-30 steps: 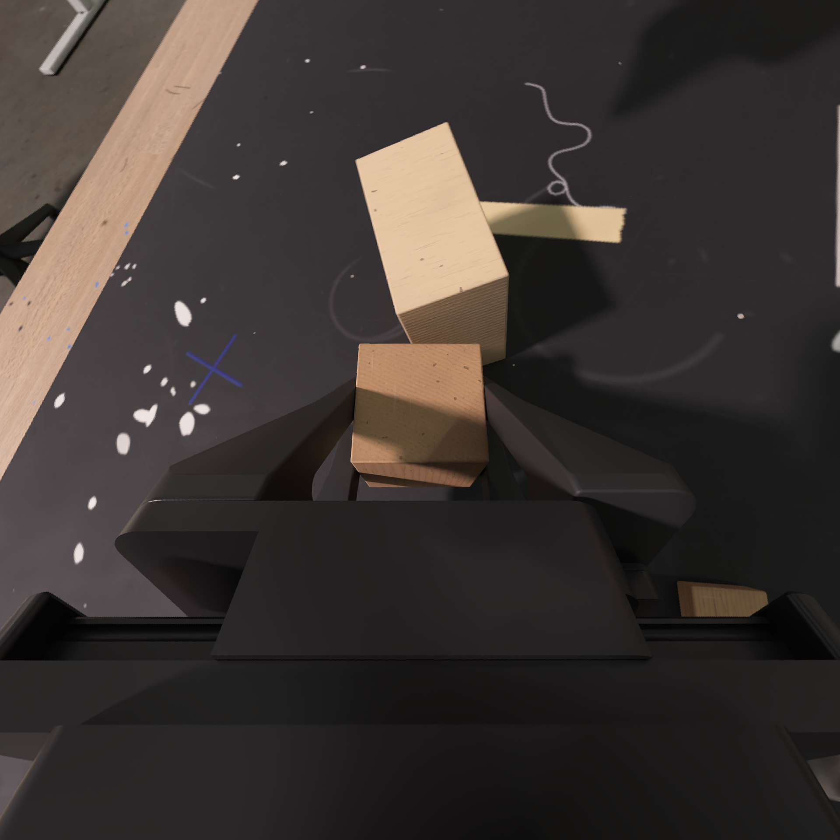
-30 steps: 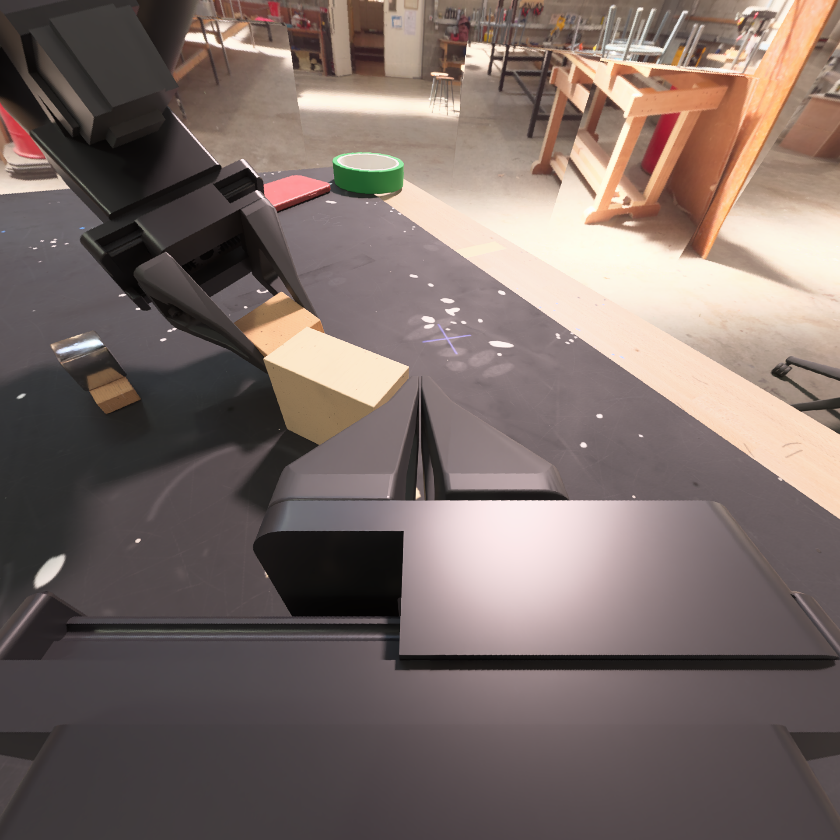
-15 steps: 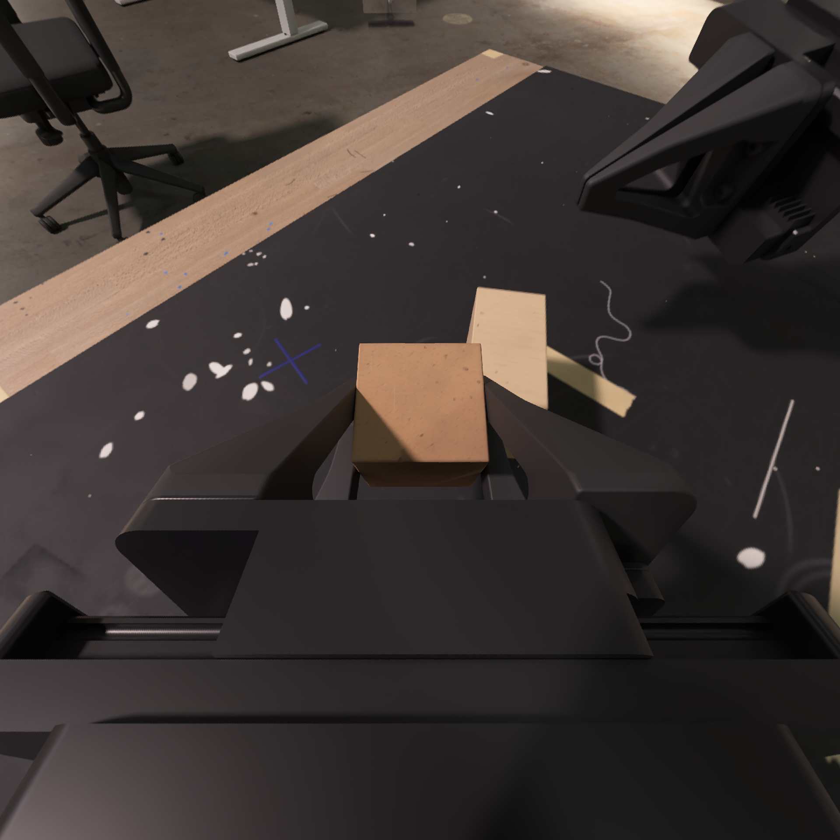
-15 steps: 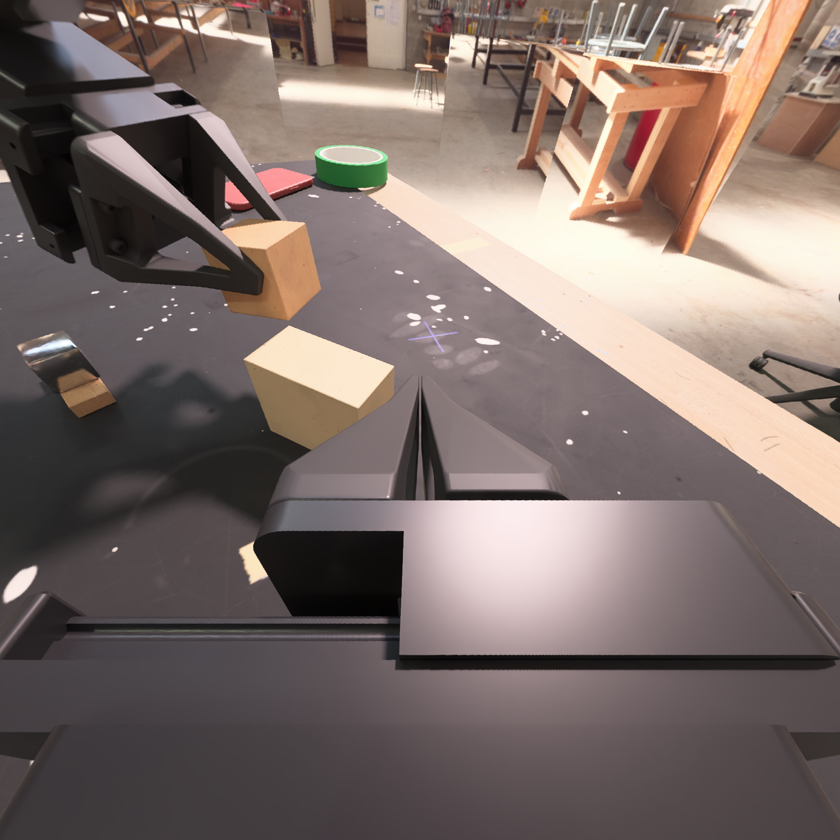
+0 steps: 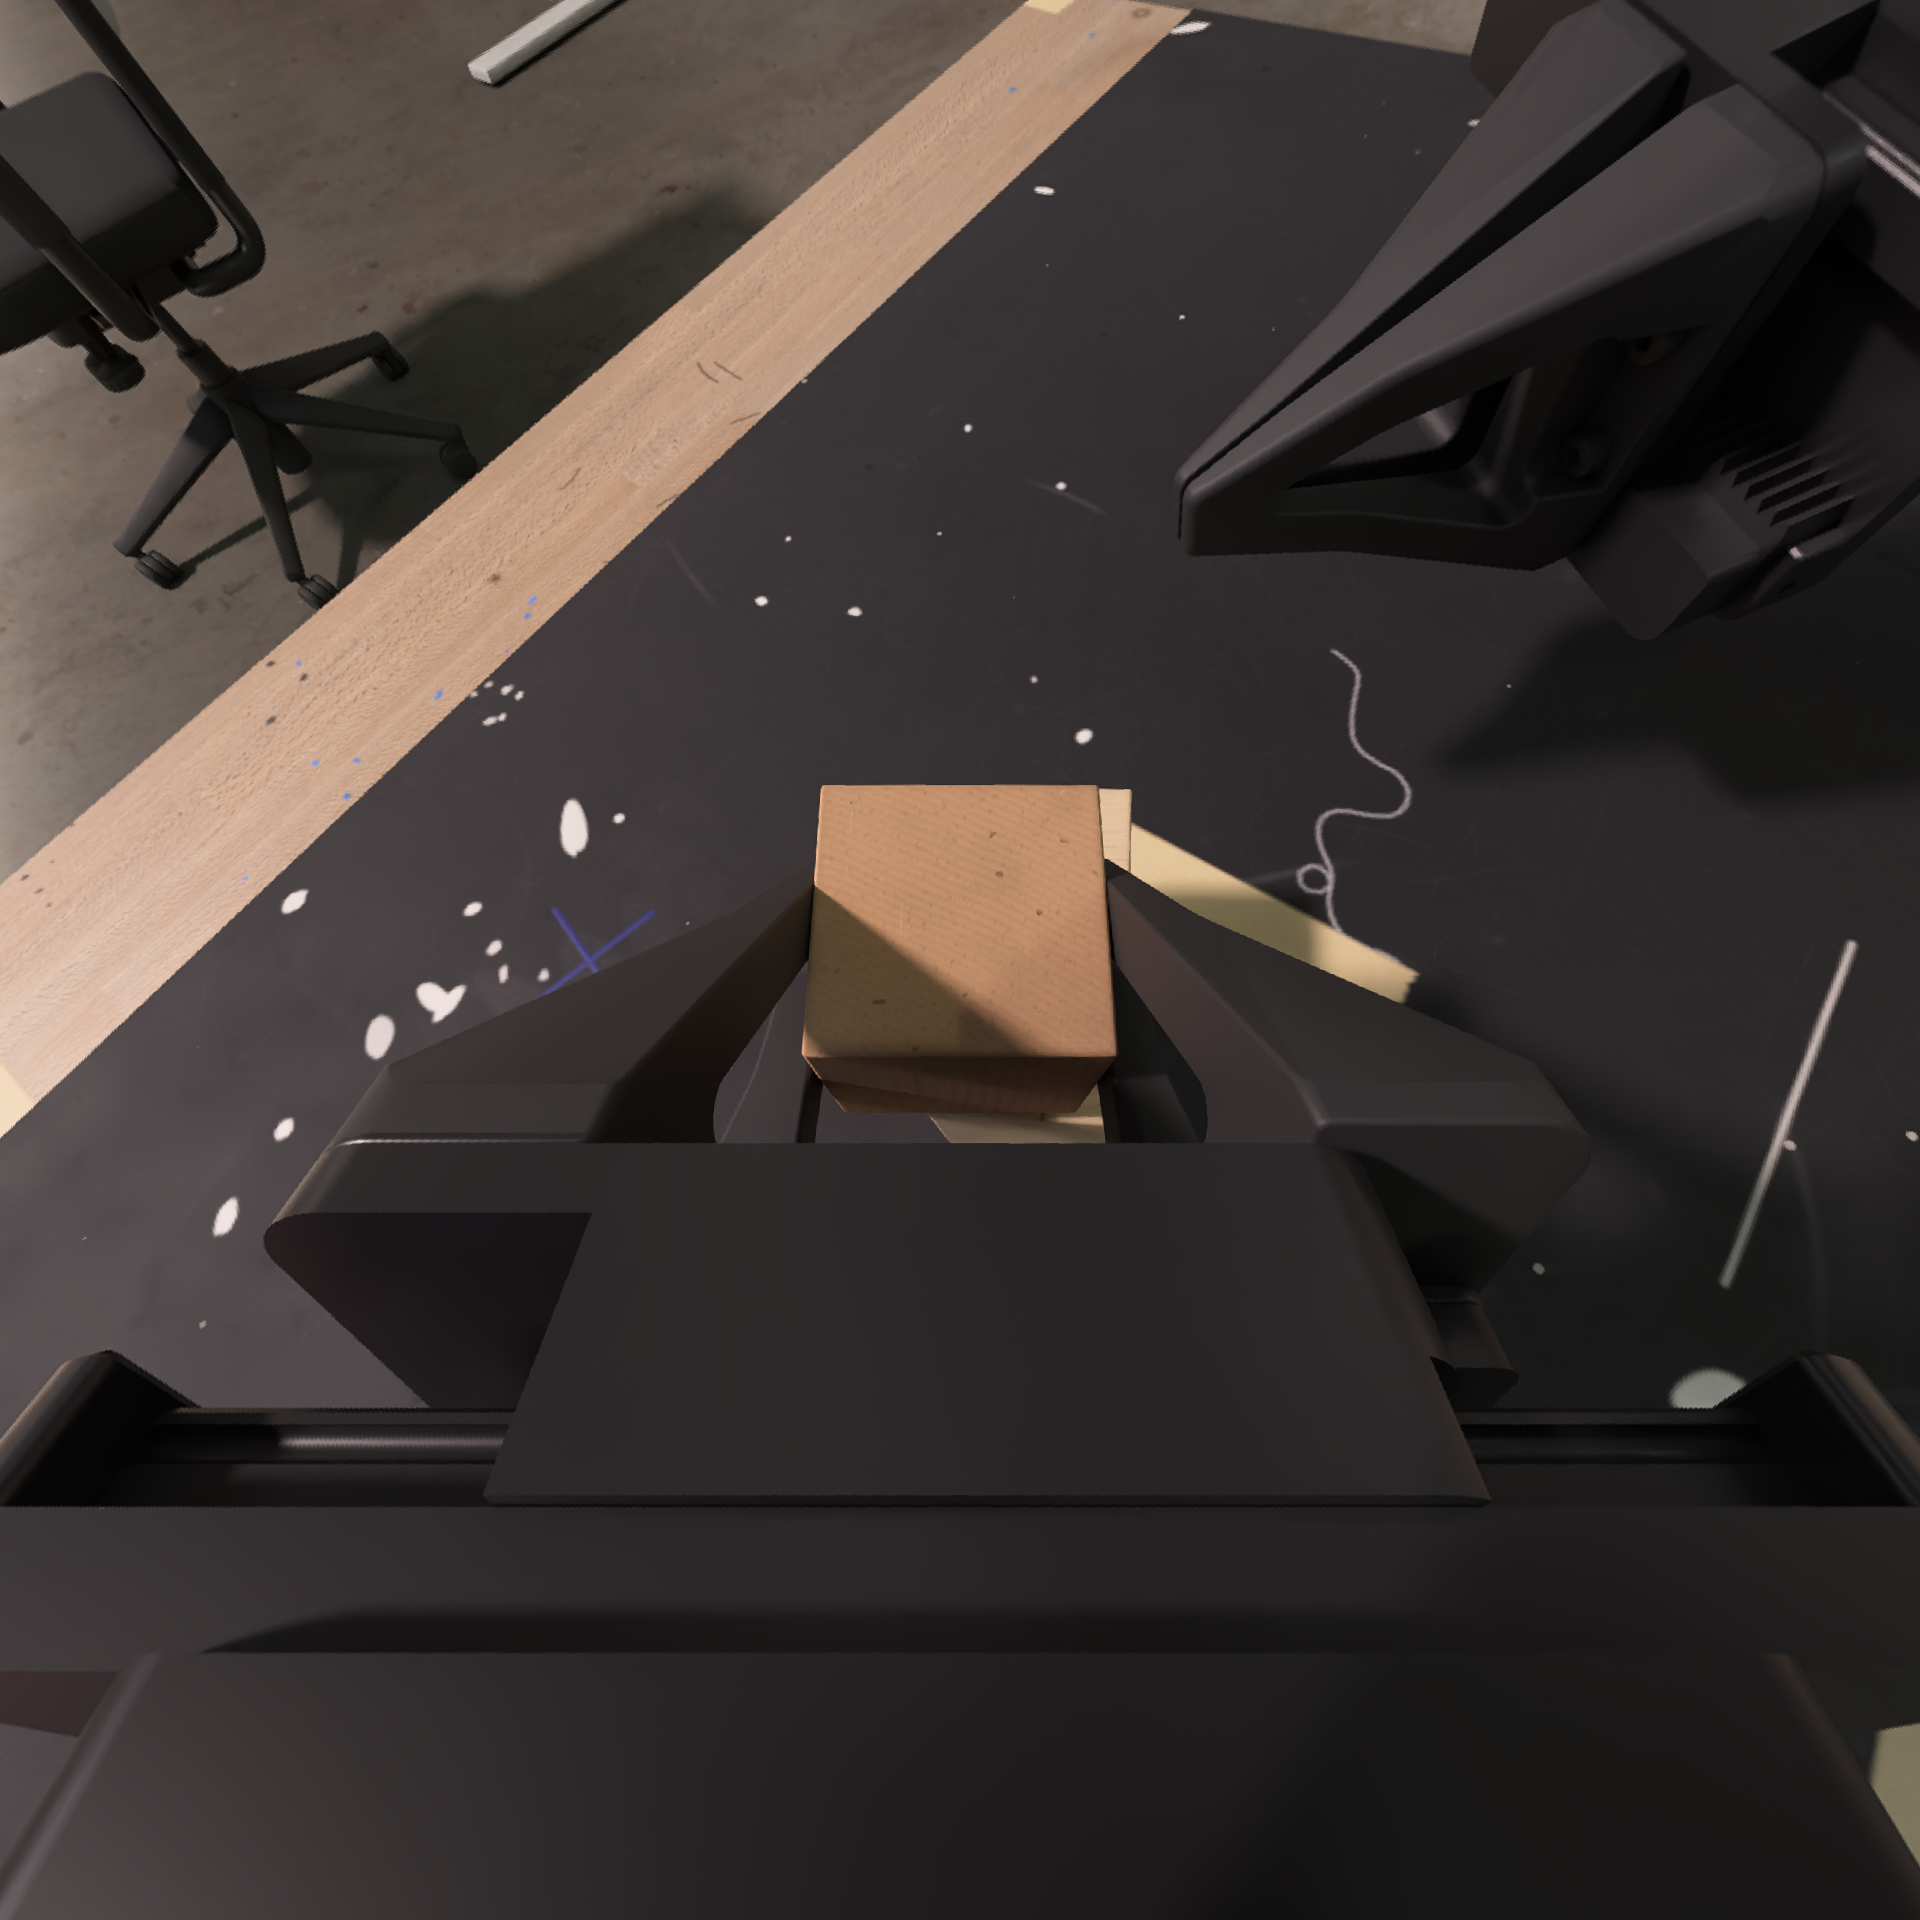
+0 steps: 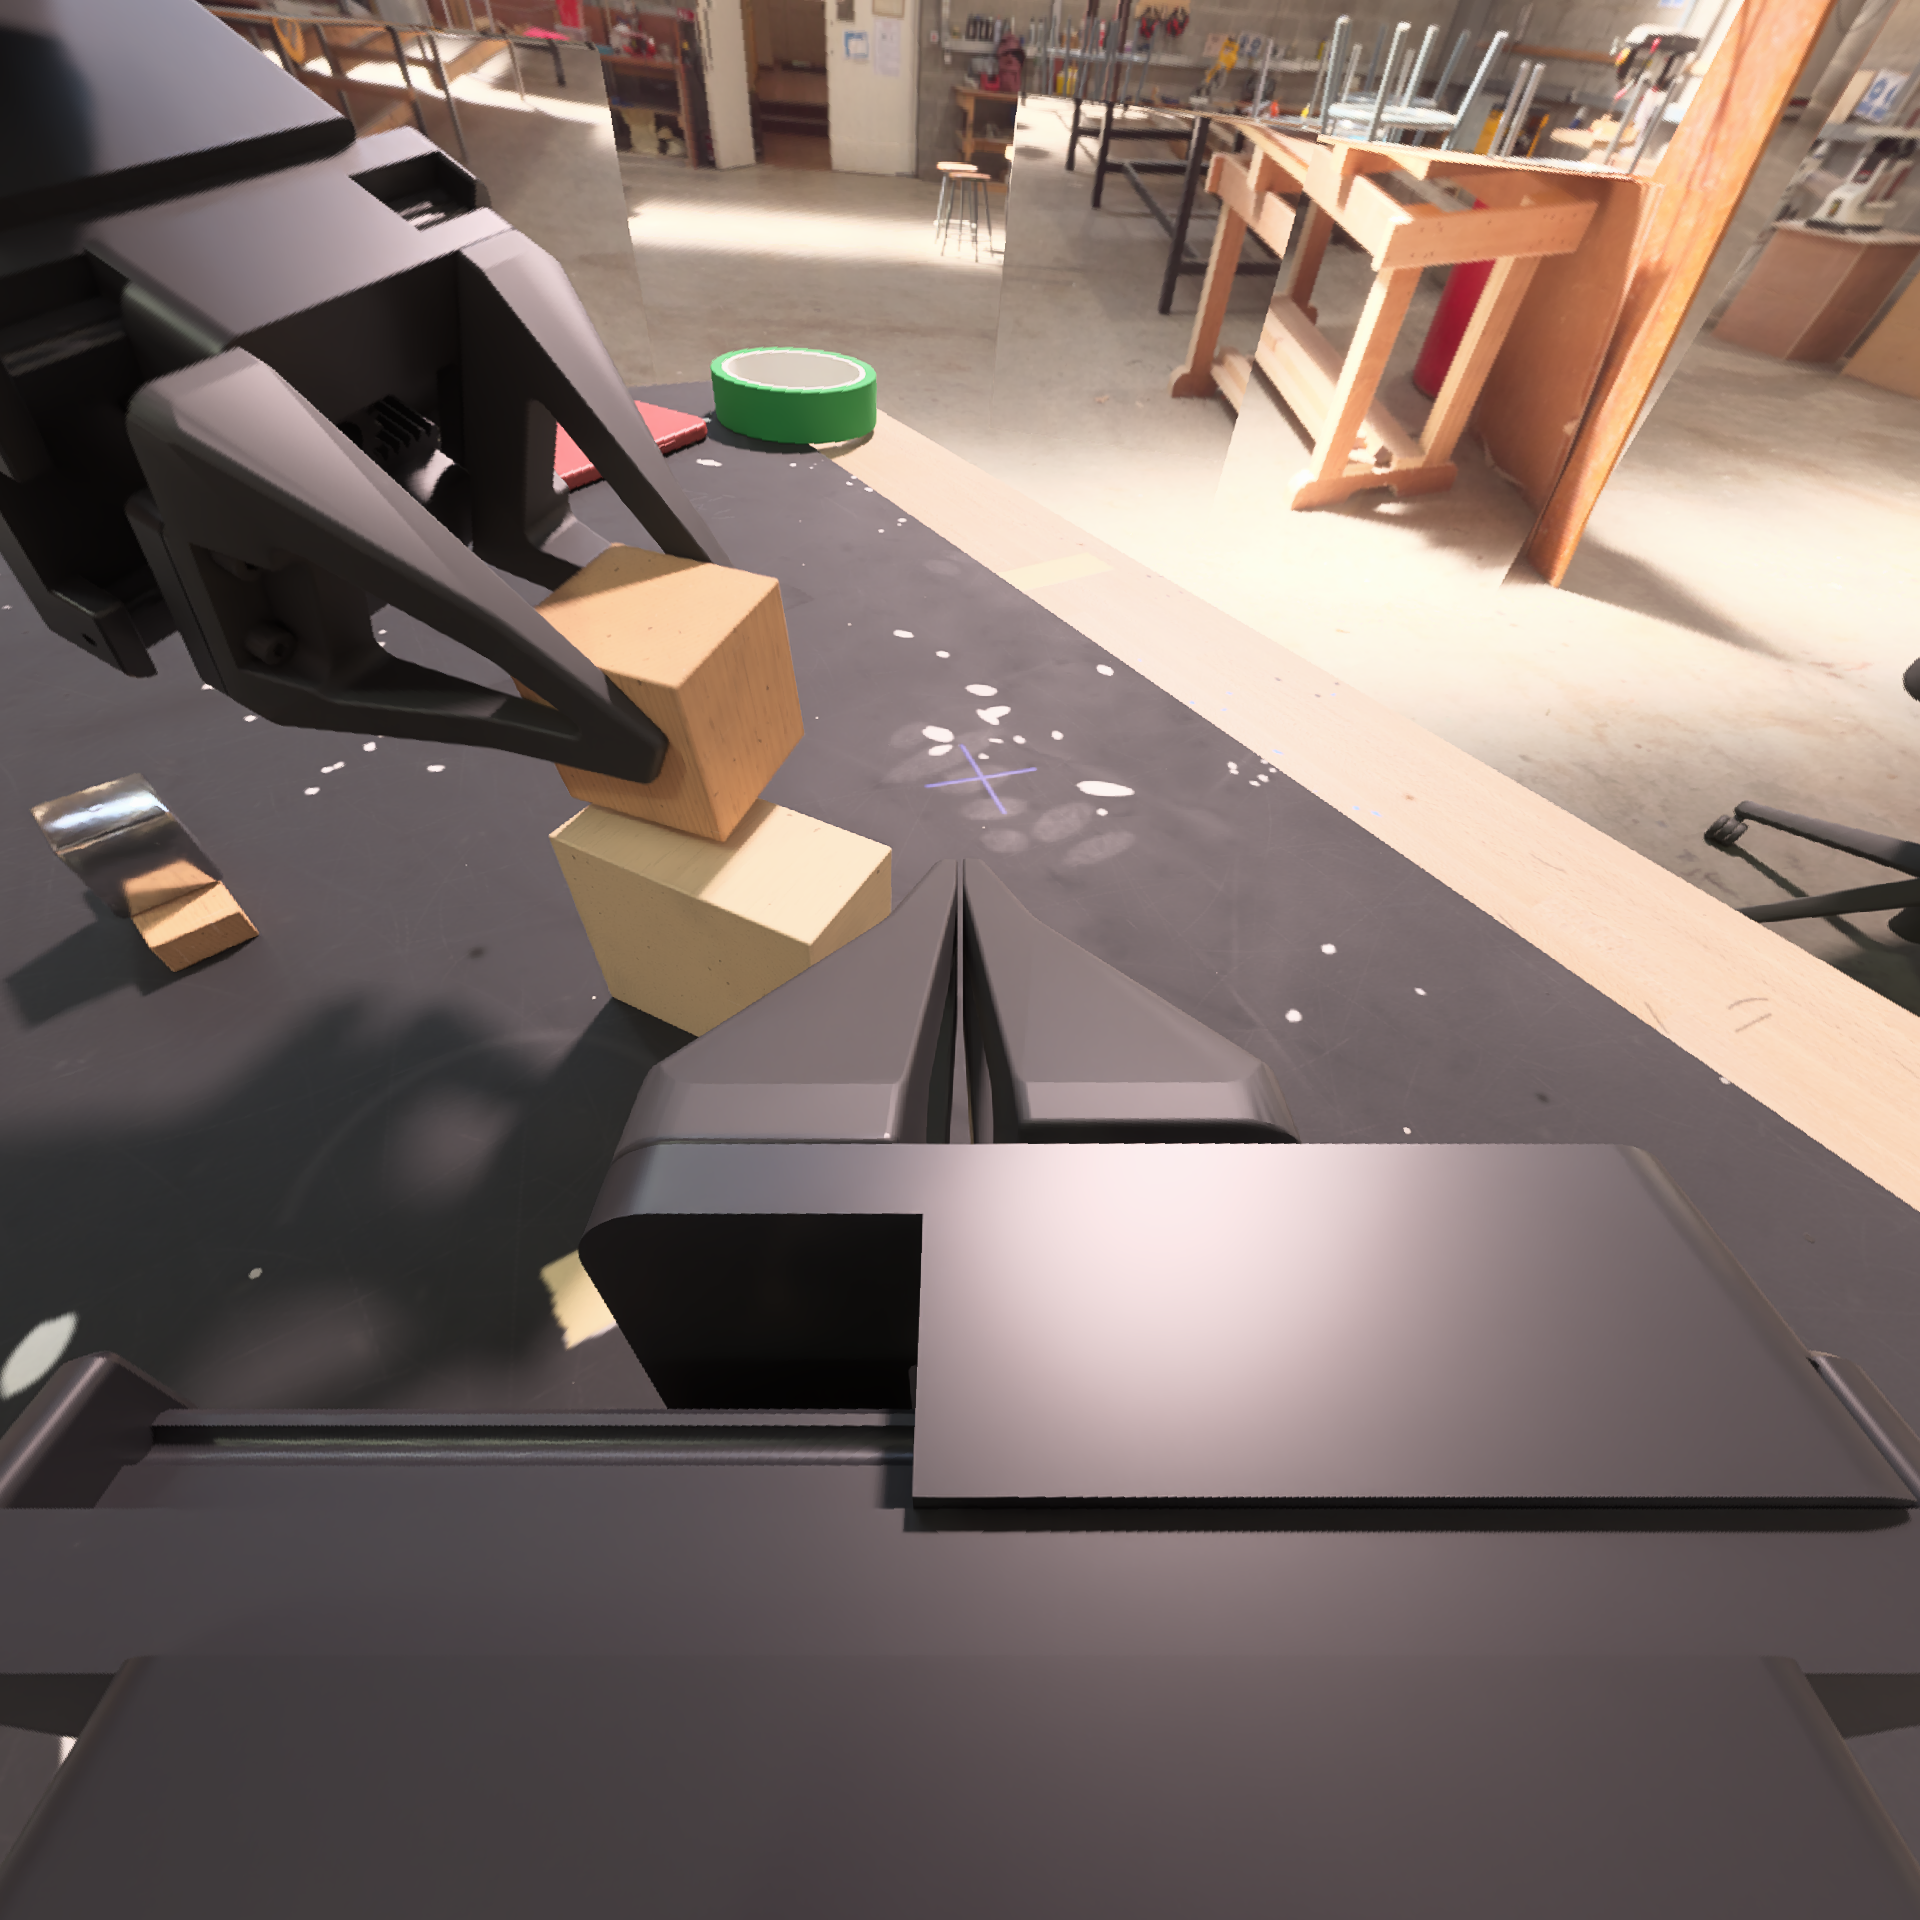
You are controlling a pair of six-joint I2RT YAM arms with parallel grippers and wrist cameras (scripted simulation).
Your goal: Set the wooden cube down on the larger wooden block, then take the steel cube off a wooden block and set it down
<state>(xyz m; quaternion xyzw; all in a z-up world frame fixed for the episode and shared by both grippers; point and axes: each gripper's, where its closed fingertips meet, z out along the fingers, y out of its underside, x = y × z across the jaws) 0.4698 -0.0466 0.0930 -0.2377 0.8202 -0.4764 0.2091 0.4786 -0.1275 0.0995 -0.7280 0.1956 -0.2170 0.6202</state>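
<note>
My left gripper [image 5: 961, 896] is shut on the brown wooden cube [image 5: 956, 925]. In the right wrist view the left gripper [image 6: 665, 655] holds the cube [image 6: 707, 675] tilted, its lowest corner at the top face of the larger pale wooden block [image 6: 717, 914]; I cannot tell if they touch. In the left wrist view the cube hides most of the block [image 5: 1117, 821]. The steel cube [image 6: 104, 831] sits on a small wooden block [image 6: 192, 920] to the left. My right gripper [image 6: 958, 883] is shut and empty, just right of the pale block, and shows in the left wrist view [image 5: 1195, 509].
A green tape roll [image 6: 795, 395] and a flat red thing [image 6: 623, 442] lie at the far end of the dark table top [image 6: 1195, 935]. A pale tape strip [image 5: 1278, 925] lies beside the block. The table's wooden edge [image 5: 416, 644] runs alongside, with an office chair [image 5: 156, 260] beyond.
My left gripper has carried the wooden cube from beside the pale block to right over it, down close to its top. My right gripper stays shut in much the same place.
</note>
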